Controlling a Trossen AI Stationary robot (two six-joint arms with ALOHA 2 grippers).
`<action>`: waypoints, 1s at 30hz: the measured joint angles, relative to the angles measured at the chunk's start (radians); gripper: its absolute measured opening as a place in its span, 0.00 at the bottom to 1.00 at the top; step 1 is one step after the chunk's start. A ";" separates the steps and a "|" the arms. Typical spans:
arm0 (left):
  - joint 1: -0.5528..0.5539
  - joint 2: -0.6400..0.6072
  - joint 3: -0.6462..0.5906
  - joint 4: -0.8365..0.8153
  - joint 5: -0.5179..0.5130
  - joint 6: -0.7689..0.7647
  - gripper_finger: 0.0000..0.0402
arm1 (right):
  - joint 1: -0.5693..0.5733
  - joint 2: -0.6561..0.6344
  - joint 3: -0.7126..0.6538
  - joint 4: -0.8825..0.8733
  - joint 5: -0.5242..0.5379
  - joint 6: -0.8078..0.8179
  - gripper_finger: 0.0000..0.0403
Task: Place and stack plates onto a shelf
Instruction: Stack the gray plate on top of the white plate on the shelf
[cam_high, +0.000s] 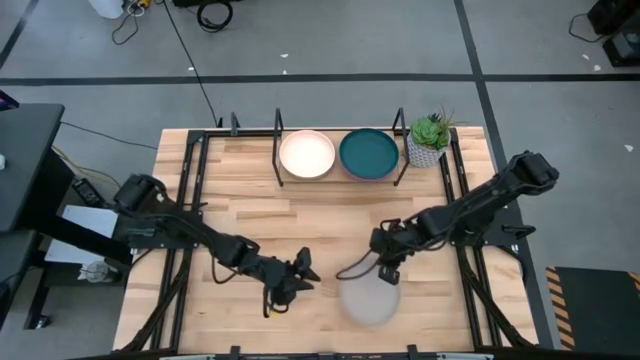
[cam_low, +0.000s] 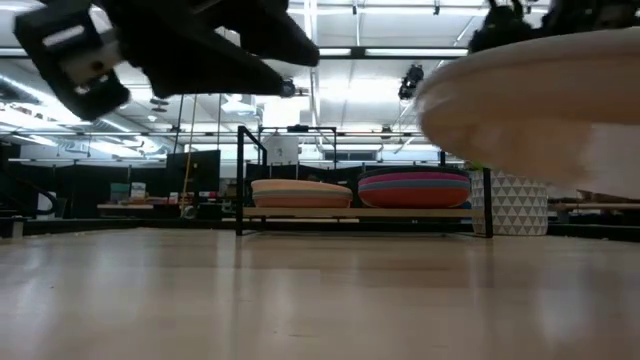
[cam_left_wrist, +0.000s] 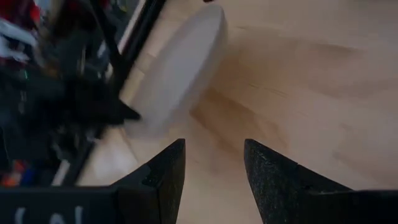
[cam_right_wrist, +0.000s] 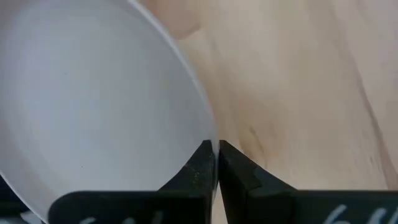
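Note:
A pale grey plate hangs over the near middle of the table, and my right gripper is shut on it at its far side. In the low view the grey plate looms close at the right. My left gripper hovers open just left of it, touching nothing. In the left wrist view the open fingers point past the grey plate. The black rod shelf stands at the far edge with two stacks of plates, one topped cream, the other dark teal. My right gripper pinches the grey plate's rim between its two fingers, one inside the rim and one outside. It comes slanting down from the far right. The plate is lifted clear of the table and reaches toward the near edge.
A small green potted plant stands right of the shelf at the far edge. The low view shows both stacks holding several plates each. Bare wood lies between the shelf and the grippers.

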 joint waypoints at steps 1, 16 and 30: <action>0.002 0.010 0.000 0.022 -0.003 0.032 0.43 | -0.012 0.003 0.000 0.007 -0.002 0.012 0.05; 0.075 0.106 0.003 0.184 0.003 0.330 0.43 | -0.116 0.034 0.000 0.095 -0.058 -0.022 0.05; 0.087 0.112 0.004 0.216 0.094 0.409 0.43 | -0.156 0.034 0.000 0.233 -0.101 -0.093 0.05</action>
